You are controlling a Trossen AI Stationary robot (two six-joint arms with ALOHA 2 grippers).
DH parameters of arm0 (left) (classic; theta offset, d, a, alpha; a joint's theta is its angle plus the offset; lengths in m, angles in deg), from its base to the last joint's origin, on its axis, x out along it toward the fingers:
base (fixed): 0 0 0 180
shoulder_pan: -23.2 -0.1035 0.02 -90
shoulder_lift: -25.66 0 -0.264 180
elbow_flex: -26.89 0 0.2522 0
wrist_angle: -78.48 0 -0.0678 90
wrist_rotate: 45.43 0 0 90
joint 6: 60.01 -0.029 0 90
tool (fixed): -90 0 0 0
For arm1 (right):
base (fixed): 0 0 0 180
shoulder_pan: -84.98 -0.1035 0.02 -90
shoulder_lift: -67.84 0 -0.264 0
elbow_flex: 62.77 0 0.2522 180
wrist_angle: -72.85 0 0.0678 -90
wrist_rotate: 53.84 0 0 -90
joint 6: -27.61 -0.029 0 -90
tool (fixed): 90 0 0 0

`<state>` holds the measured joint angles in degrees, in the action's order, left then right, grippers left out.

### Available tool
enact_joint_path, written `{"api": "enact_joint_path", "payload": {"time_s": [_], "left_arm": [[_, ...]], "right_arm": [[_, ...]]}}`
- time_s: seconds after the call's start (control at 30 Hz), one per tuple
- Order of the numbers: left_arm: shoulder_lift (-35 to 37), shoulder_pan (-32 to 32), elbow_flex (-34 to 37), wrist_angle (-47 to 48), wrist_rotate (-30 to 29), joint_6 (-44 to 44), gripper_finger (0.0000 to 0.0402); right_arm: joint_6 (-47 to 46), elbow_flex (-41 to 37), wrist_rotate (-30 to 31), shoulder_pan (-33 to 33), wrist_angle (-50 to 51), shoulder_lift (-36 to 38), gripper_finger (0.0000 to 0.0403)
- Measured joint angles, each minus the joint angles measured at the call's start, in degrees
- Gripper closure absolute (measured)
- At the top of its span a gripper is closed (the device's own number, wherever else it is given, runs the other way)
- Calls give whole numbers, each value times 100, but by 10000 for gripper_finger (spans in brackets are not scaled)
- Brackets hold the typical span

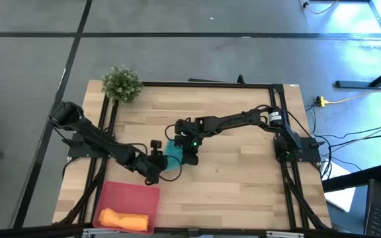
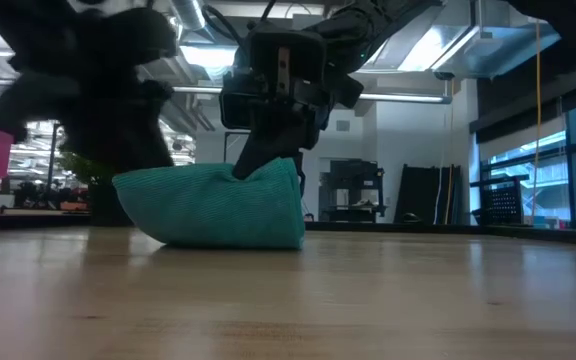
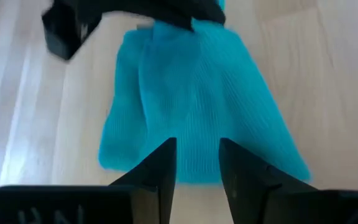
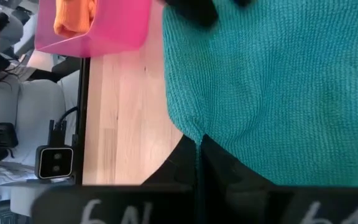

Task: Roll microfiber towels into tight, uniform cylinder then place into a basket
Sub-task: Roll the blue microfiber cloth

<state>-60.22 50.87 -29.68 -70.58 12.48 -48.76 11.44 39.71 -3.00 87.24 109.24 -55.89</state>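
— Pinching the teal towel (image 2: 218, 205) mid-table, our right gripper (image 4: 199, 142) has its fingers closed on a fold.
— And our left gripper (image 3: 196, 163)?
— Slightly parted at the towel's edge. Orange towel (image 1: 122, 219) lies in the basket (image 1: 127, 196).

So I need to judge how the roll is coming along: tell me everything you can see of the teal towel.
The teal blue-green microfiber towel is a soft, finely ribbed cloth, loosely rolled or folded into a squat bundle, not yet a tight cylinder. It lies on the light wooden table near its middle, outside the pink-red tray. The right hand is shut on a pinch of its upper edge, lifting a small peak. The left hand stands at the opposite end, fingers slightly apart over the cloth.
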Motion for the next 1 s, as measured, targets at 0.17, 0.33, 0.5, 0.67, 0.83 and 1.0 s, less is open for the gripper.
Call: {"api": "enact_joint_path", "payload": {"time_s": [0.17,0.33,0.5,0.67,0.83,1.0], "left_arm": [[-455,-205,-2,-404,395,-326,292],[-871,-304,-1,-528,660,-480,292],[-1147,-329,-26,-895,646,-751,292],[-1188,-329,-26,-930,683,-886,292],[-1196,-340,-22,-952,991,-886,292],[-1201,-352,-22,-953,1064,-886,292]], "right_arm": [[12,-1,10,-11,-8,3,394],[-92,1,380,-15,-8,6,394],[-283,-1,523,24,-10,8,393],[-455,-1,791,109,62,-3,392],[-429,-1,809,225,576,-7,392],[-289,-1,1221,238,947,-12,392]]}}
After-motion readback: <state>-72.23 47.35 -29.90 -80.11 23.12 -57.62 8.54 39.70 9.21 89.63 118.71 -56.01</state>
